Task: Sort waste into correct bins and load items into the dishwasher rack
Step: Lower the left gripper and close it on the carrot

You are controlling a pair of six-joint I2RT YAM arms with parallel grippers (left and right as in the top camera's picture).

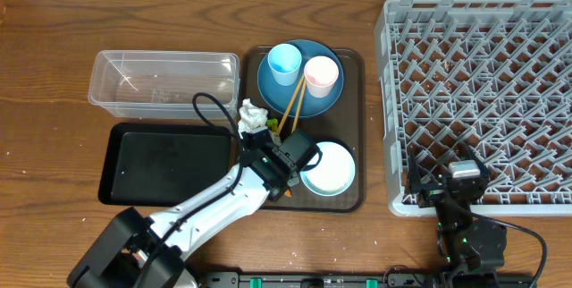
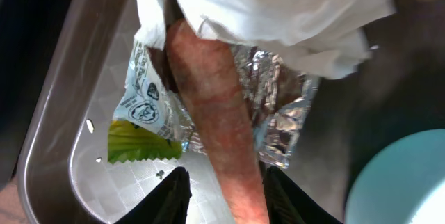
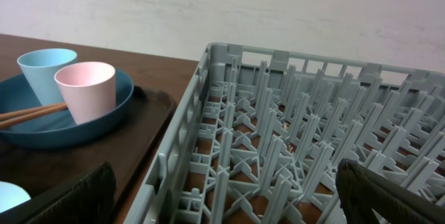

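A: When checking from overhead, locate the left gripper [image 1: 284, 161] on the brown serving tray [image 1: 353, 120], between the tissue [image 1: 253, 114] and the white bowl [image 1: 328, 170]. Reason for that position?

B: Set over the waste pile, ready for sorting. Clear tub [image 1: 161, 82] and black tray [image 1: 165, 167] just beside the serving tray, within short reach for a drop. Blue plate [image 1: 299, 93] bearing light blue cup [image 1: 285, 63], pink cup [image 1: 322, 73] and chopsticks [image 1: 293, 102]. None yet in the dishwasher rack [image 1: 478, 100]. Judged early in the task.

A: Moving to the left wrist view, state finger condition.

B: Fingers [image 2: 170, 204] partly apart, one either side of the carrot piece [image 2: 215, 113]. Sliver of tray showing at one side, so clamped or merely straddling: cannot tell. Carrot piece lying across the wrapper [image 2: 146, 123], far end tucked under the tissue. Approached at the free end, probably to lift without dragging wrapper or tissue. Rice grains [image 2: 90, 125] loose near the tray wall.

A: Turning to the right wrist view, report likewise.

B: Right gripper [image 3: 226, 197] with fingers wide apart, holding nothing, poised at the rack's near rim. Placed clear of the serving tray, likely to leave working room and await dish loading.
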